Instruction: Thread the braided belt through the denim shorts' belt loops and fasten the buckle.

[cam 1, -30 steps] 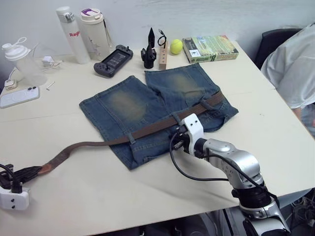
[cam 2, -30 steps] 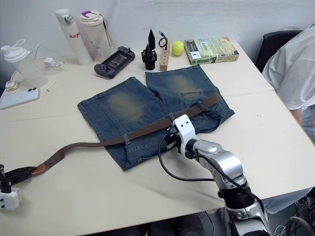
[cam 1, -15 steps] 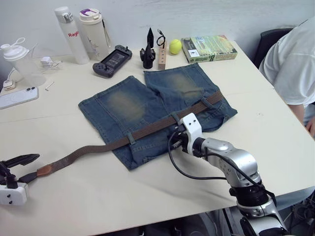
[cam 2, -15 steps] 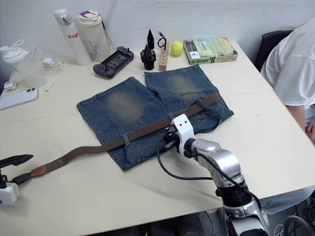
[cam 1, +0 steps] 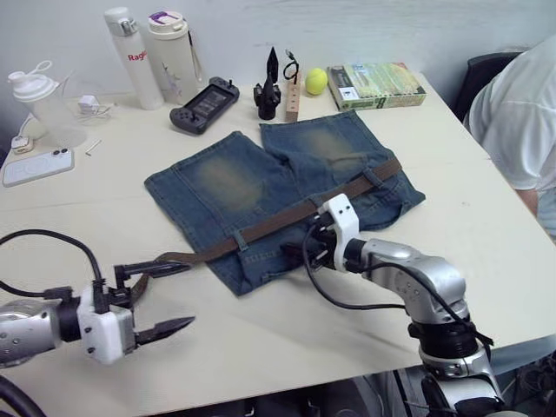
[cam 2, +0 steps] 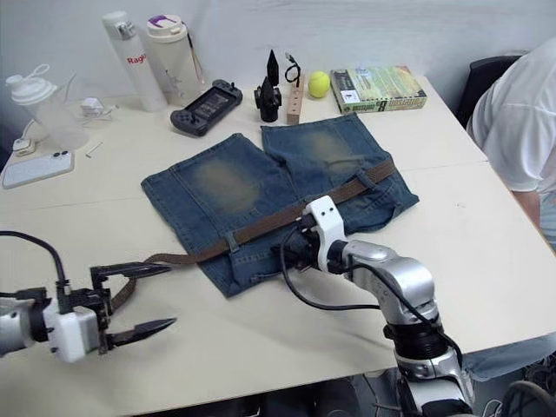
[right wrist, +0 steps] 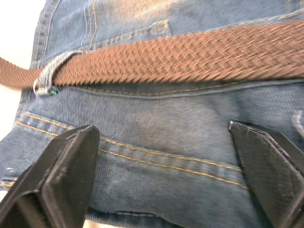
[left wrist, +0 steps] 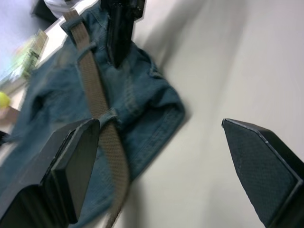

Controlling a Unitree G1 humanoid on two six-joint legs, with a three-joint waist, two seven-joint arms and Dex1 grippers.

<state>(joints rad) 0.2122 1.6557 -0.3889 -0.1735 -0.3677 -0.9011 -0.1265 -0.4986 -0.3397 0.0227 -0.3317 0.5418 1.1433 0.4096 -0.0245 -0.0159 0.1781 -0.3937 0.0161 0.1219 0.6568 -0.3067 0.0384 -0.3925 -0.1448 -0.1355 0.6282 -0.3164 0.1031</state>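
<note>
1. Since a second earlier my left claw (cam 1: 155,298) had let go of the belt's tail and come in over the tabletop (cam 1: 486,208); its two black fingers stood wide apart with nothing between them, just beside the loose end.
2. My right claw (right wrist: 164,175) hung over the waistband of the denim shorts (cam 1: 261,174), fingers spread and empty, as the right wrist view showed.
3. Out from the left claw, the braided belt (cam 1: 287,217) ran from its loose tail near the shorts' left edge, across the waistband, to the shorts' right edge.
4. It passed under at least two belt loops (cam 1: 241,241); I could not make out the buckle.
5. I judged the threading largely done along the front, with the fastening not yet begun.
6. My next move, as I read it, called for re-gripping the tail with the left claw and finding the buckle end, so the two could be brought together.
7. Beyond the shorts sat a game controller (cam 1: 204,94), bottles (cam 1: 152,54), a yellow ball (cam 1: 316,81) and a book (cam 1: 380,83), well apart from the work.
</note>
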